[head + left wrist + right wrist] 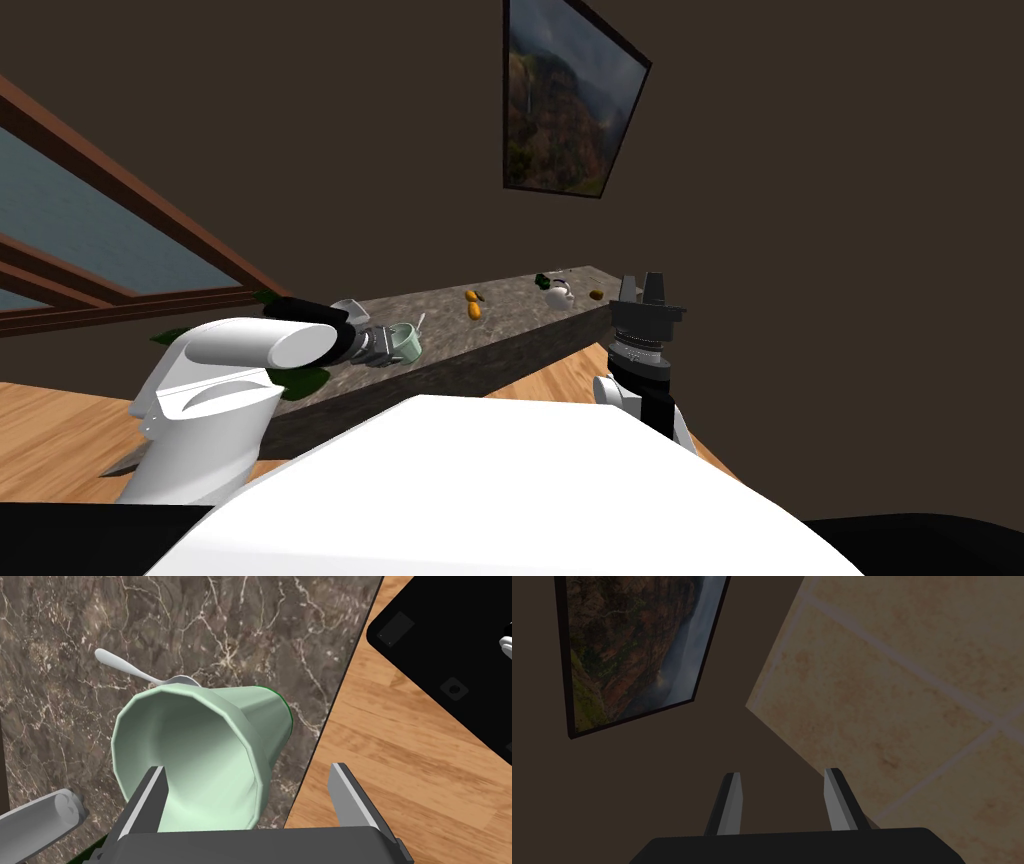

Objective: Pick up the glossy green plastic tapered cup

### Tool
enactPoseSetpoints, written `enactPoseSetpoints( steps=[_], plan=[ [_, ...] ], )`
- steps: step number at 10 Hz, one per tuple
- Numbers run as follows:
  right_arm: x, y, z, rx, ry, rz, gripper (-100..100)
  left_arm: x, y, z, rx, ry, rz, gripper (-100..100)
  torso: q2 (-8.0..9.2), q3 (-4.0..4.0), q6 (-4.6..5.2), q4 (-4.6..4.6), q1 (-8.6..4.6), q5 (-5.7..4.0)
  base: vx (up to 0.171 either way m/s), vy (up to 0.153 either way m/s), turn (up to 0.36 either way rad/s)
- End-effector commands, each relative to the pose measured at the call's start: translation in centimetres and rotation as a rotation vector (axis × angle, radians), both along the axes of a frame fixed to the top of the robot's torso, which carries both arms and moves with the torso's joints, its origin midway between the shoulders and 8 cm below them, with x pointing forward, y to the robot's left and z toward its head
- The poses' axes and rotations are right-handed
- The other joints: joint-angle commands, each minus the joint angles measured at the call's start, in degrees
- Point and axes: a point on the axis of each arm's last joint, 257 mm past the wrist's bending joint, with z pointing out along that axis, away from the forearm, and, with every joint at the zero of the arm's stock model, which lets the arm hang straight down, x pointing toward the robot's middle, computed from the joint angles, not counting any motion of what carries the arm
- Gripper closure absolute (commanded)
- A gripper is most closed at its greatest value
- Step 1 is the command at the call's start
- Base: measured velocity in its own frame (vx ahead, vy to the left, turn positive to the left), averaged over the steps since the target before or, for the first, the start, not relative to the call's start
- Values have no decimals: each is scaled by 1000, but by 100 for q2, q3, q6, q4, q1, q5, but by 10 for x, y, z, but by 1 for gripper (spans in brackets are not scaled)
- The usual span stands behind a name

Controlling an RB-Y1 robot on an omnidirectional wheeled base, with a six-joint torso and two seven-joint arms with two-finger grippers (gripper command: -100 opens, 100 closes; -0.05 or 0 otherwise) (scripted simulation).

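A pale green tapered cup point(200, 741) with a darker green base rim stands near the front edge of a dark marble counter point(225, 621); in the head view the cup point(406, 342) is at the end of my left arm. My left gripper point(247, 768) is open and straddles the cup's wall: one finger point(152, 796) reaches into the mouth, the other point(345, 796) stands outside, over the counter's edge. My right gripper point(643, 284) is raised beside the counter's right end, its fingers point(732, 801) apart with nothing between them.
A light spoon point(125, 666) lies just behind the cup. A grey dish point(40, 816) sits close beside the gripper. Farther along the counter are two orange items point(473, 304) and a white pot point(558, 293). Wooden floor point(400, 751) runs below the counter's edge.
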Motion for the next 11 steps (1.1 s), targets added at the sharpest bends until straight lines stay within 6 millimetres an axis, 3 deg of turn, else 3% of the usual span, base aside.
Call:
enactPoseSetpoints(
  steps=[1, 5, 6, 10, 11],
  plan=[
    [0, 0, 0, 0, 0, 0, 0, 5, 4, -7, 1, -3, 1, -100, 0, 0, 0, 0, 0, 0, -9, -17, -21],
    [0, 0, 0, 0, 0, 0, 0, 11, 8, -16, 1, -1, 5, -100, 3, 2, 0, 1, -4, -1, -6, -15, -11],
    [0, 0, 0, 0, 0, 0, 0, 11, 9, -17, 2, -3, 4, 100, 2, 2, -1, 1, -1, -1, 0, 0, 0],
    [0, 0, 0, 0, 0, 0, 0, 12, 9, -16, 2, -5, 8, 100, -5, -4, 7, -4, 4, 0, 0, 0, 0],
    [0, 0, 0, 0, 0, 0, 0, 11, 9, -16, 1, -4, 9, 0, -4, -3, 7, -3, 3, -1, 0, 0, 0]
  ],
)
